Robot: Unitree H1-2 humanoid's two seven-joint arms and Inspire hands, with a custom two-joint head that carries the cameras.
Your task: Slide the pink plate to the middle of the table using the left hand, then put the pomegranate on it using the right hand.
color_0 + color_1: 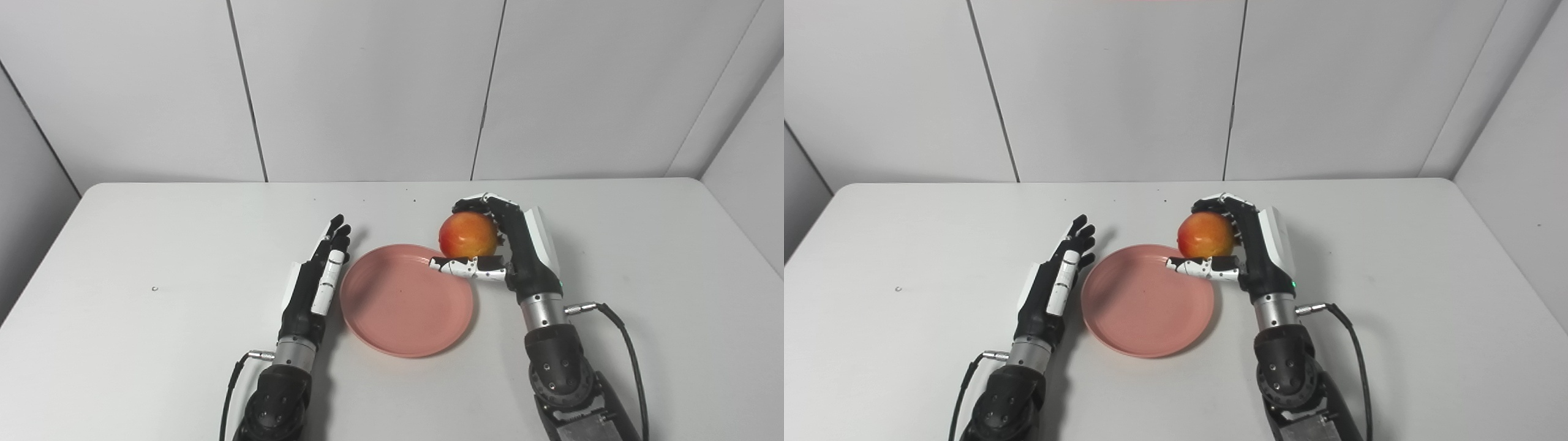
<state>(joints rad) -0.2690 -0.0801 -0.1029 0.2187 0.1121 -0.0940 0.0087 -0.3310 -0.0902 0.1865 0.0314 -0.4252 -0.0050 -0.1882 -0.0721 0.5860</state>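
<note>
The pomegranate is held in the right hand, at the far right edge of the pink plate. Its right side and underside are hidden by the hand; whether it touches the plate rim cannot be determined. The fruit is round, with no readable long axis, and its crown is not visible. The right hand's fingers curl around the far side of the fruit, with the thumb extended leftward along its near side, over the plate rim. The plate sits flat near the middle of the table and contains nothing. The left hand rests just left of the plate, fingers straight, pointing far, holding nothing; contact with the rim is unclear.
</note>
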